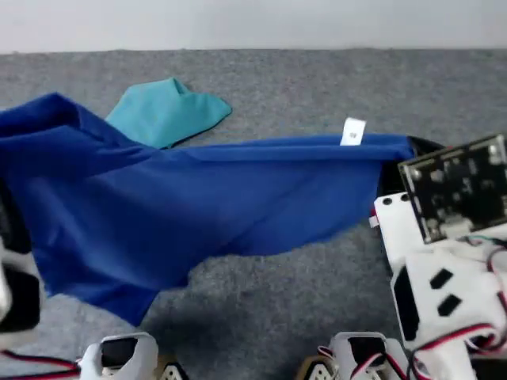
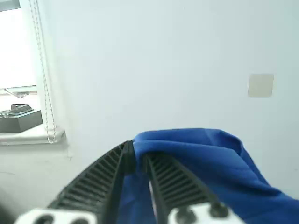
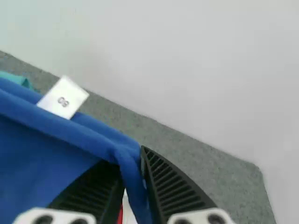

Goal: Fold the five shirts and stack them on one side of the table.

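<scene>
A large blue shirt hangs stretched above the grey table, held up at both ends. My left gripper is shut on the shirt's bunched edge at the left side of the high view. At the right, my right gripper pinches the shirt's other end, close to a white tag. That tag stands up from the taut top edge. A folded teal shirt lies on the table behind the blue one, at the back left.
The right arm's white body and circuit board fill the right front. Two arm bases stand at the front edge. The grey carpet-like table reaches back to a pale wall.
</scene>
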